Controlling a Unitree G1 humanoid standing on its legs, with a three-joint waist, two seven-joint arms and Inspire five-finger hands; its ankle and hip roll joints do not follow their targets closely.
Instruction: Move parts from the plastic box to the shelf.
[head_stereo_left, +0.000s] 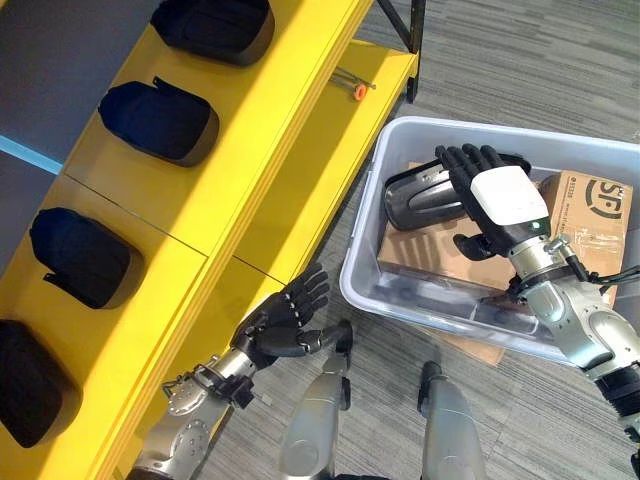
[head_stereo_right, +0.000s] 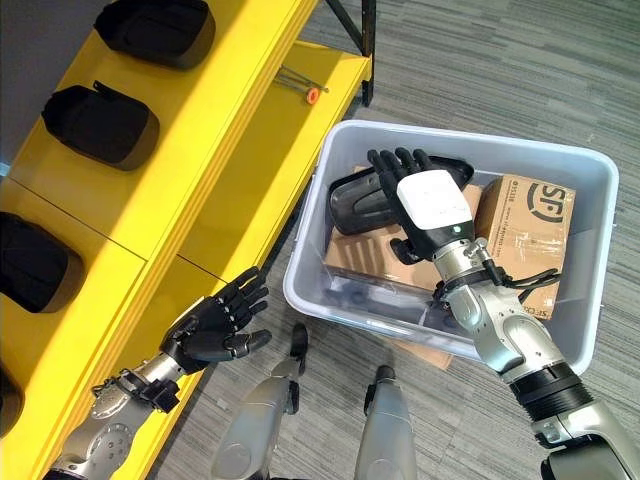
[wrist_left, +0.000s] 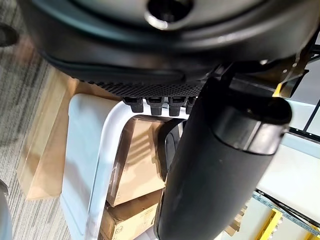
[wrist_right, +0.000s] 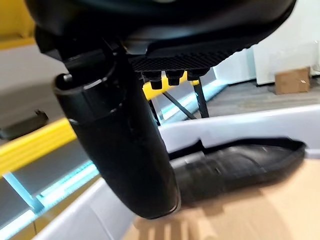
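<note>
Hovering straight-fingered above a glossy black curved part (head_stereo_left: 425, 200) in the grey plastic box (head_stereo_left: 365, 260), the right hand (head_stereo_left: 500, 200) grips nothing

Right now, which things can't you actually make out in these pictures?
- The stretch of the black part under the right hand: head views, the hand's back covers it.
- The plastic box bottom: cardboard boxes cover it.
- The nearest shelf part: cut by the picture's edge.

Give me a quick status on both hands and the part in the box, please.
Right hand open over the black moulded plastic part in the grey plastic box. Left hand open, idle beside the yellow shelf. Nothing in the way.
</note>
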